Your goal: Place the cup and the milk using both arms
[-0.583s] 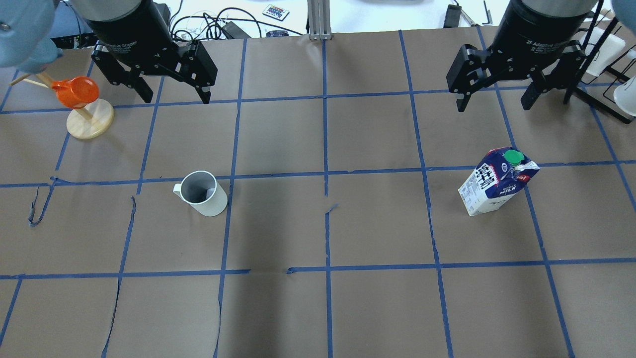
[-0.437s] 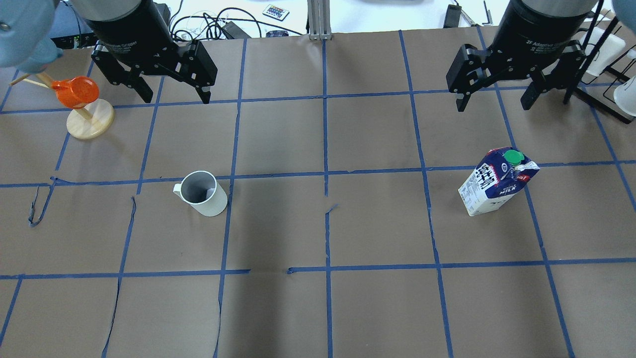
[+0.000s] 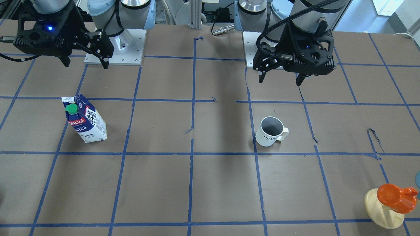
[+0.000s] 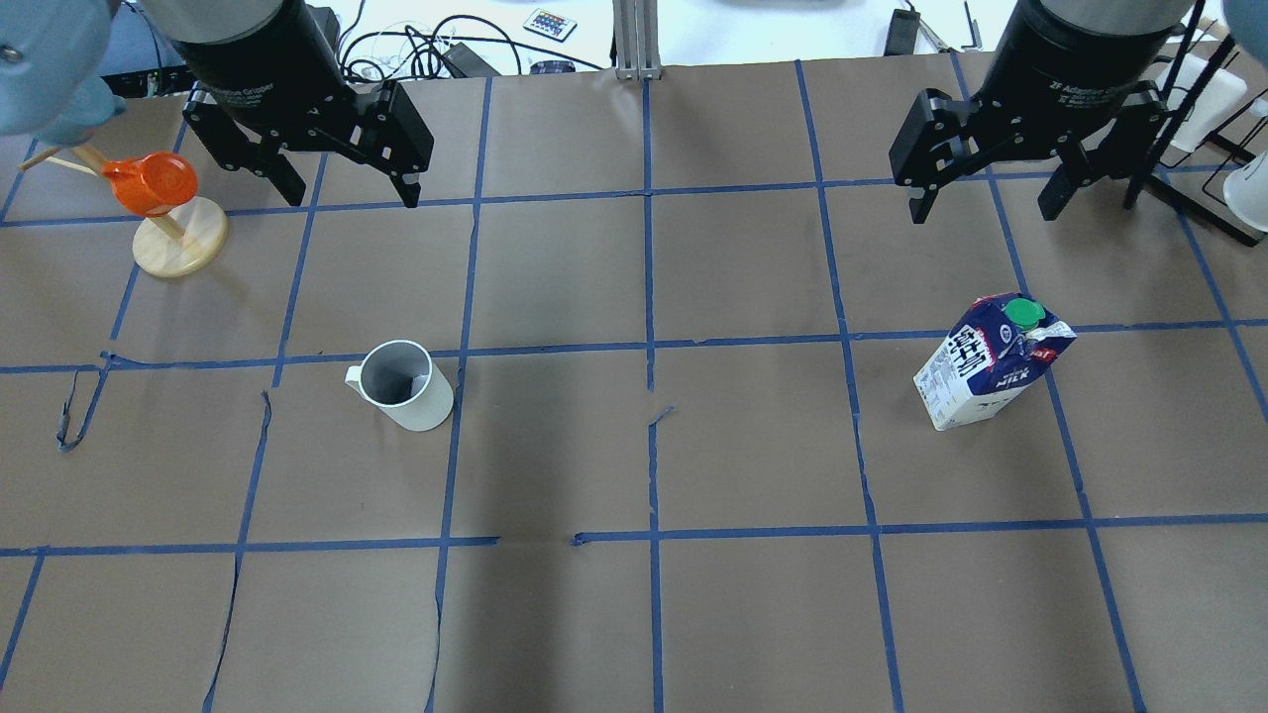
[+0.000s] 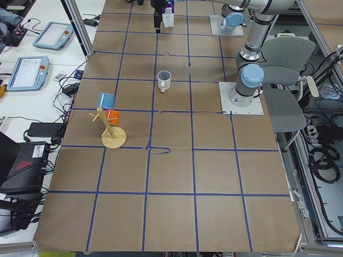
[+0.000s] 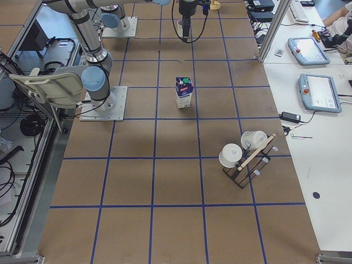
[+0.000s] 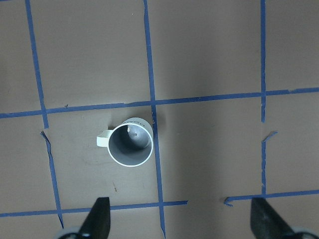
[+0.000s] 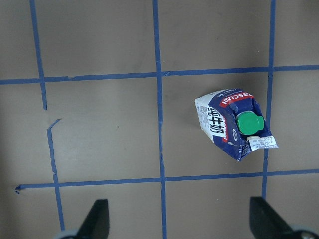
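The white cup [image 4: 404, 386] stands upright on the brown paper, left of centre, its handle pointing to the view's left. It also shows in the front view [image 3: 270, 132] and the left wrist view [image 7: 130, 145]. The blue and white milk carton [image 4: 991, 361] with a green cap stands upright on the right; it also shows in the right wrist view [image 8: 232, 124]. My left gripper [image 4: 352, 196] hangs open and empty above the table, short of the cup. My right gripper [image 4: 984, 211] hangs open and empty, short of the milk.
An orange cup-like thing on a round wooden stand [image 4: 178, 243] sits at the far left. A black rack with white mugs [image 6: 247, 154] stands at the table's right end. Blue tape lines and small tears cross the paper.
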`<state>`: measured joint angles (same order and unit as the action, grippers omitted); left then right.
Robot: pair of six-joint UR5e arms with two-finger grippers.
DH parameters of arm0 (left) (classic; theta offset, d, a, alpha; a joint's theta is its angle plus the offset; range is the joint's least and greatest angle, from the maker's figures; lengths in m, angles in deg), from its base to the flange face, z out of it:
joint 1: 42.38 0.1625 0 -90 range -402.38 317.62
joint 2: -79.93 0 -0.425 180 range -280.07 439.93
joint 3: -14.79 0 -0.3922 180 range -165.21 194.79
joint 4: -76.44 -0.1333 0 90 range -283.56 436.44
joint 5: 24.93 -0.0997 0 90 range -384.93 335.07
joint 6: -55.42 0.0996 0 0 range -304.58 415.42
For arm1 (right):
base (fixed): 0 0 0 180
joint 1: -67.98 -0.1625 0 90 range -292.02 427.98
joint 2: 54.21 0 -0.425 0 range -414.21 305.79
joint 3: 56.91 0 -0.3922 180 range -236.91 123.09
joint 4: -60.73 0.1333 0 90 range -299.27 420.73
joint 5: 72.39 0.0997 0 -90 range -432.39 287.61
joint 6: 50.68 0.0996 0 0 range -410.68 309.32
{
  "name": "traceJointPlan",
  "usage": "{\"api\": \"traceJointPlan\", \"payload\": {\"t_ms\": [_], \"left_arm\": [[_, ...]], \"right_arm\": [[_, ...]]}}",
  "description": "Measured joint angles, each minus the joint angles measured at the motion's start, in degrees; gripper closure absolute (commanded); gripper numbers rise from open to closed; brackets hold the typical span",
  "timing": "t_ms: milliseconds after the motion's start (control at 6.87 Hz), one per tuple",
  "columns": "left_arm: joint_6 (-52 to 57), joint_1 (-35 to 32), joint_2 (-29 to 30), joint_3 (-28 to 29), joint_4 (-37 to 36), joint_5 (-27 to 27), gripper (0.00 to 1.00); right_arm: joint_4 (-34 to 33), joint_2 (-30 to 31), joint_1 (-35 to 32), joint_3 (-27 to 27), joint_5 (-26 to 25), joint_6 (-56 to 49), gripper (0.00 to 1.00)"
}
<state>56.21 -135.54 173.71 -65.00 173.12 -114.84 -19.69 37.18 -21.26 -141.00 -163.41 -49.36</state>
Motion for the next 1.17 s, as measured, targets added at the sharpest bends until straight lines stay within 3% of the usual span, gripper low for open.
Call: {"api": "traceJointPlan", "payload": {"t_ms": [1165], "left_arm": [[-0.5, 0.4, 0.2, -0.3, -0.5, 0.8, 0.0]], "right_arm": [[-0.1, 0.0, 0.0, 0.0, 0.0, -0.5, 0.0]]}}
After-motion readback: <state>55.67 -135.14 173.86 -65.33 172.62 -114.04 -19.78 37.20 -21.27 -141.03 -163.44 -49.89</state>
